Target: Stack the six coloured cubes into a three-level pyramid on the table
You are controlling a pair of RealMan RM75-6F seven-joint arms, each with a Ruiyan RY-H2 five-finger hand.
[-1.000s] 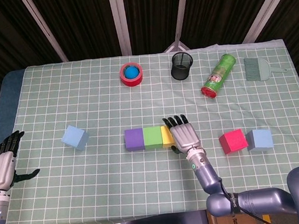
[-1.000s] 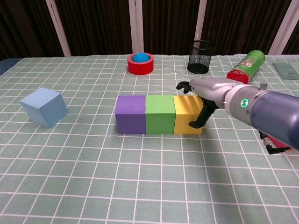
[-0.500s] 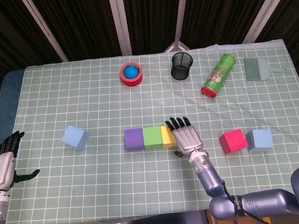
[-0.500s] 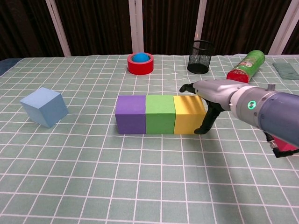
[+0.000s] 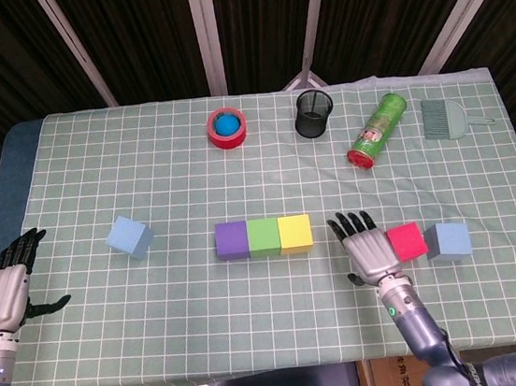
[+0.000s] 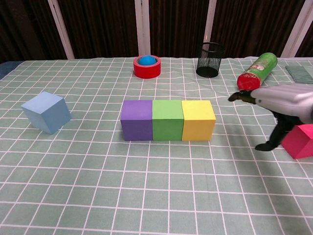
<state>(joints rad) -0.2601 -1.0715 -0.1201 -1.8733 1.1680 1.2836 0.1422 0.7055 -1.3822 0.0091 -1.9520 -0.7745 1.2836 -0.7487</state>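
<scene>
A purple cube [image 5: 232, 240] [image 6: 136, 120], a green cube [image 5: 263, 237] [image 6: 167, 119] and a yellow cube [image 5: 295, 233] [image 6: 198, 119] stand side by side in a row at mid-table. A red cube [image 5: 405, 241] [image 6: 301, 141] and a light blue cube [image 5: 448, 240] sit to the right. Another light blue cube [image 5: 129, 237] [image 6: 46, 112] lies tilted at the left. My right hand [image 5: 371, 251] [image 6: 283, 104] is open, palm down, just left of the red cube. My left hand [image 5: 5, 293] is open off the table's left edge.
At the back of the table stand a red tape roll [image 5: 227, 127] with a blue ball inside, a black mesh cup [image 5: 314, 114], a green can [image 5: 377, 130] lying on its side and a grey brush [image 5: 445, 118]. The checked cloth [image 5: 204, 294] covers the table.
My right hand left the yellow cube and moved right, to beside the red cube. The row of three cubes stayed put. The left hand barely shifted.
</scene>
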